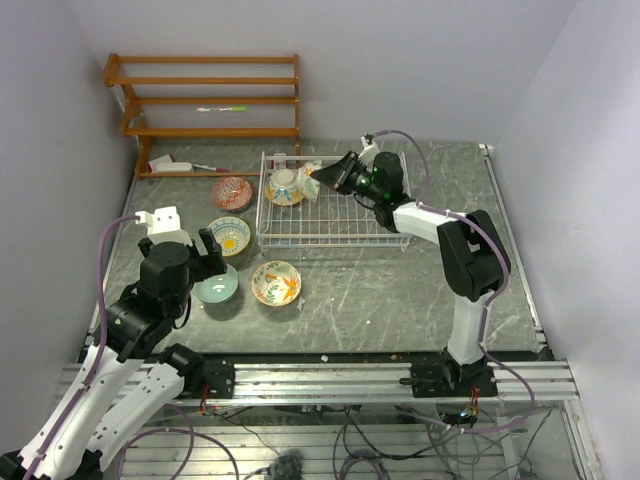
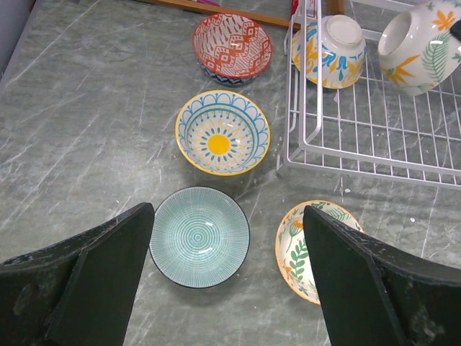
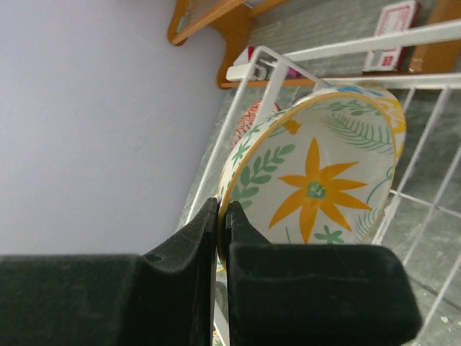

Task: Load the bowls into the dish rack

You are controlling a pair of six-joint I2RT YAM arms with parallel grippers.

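The white wire dish rack (image 1: 340, 225) stands at the back middle. My right gripper (image 1: 337, 177) is shut on the rim of an orange-flower bowl (image 3: 317, 180) and holds it on edge over the rack's left part, beside a blue-orange bowl (image 1: 285, 186) lying tilted in the rack. My left gripper (image 2: 227, 288) is open and empty above the table. Between and below its fingers lie a teal bowl (image 2: 199, 236) and an orange floral bowl (image 2: 302, 249). A yellow-blue bowl (image 2: 222, 132) and a reddish bowl (image 2: 232, 46) sit farther back, left of the rack (image 2: 360, 155).
A brown wooden slatted shelf (image 1: 210, 100) stands against the back wall on the left, with a marker (image 1: 222, 108) on it and a small red-and-white item (image 1: 172, 165) at its foot. Walls close the table on the left, back and right.
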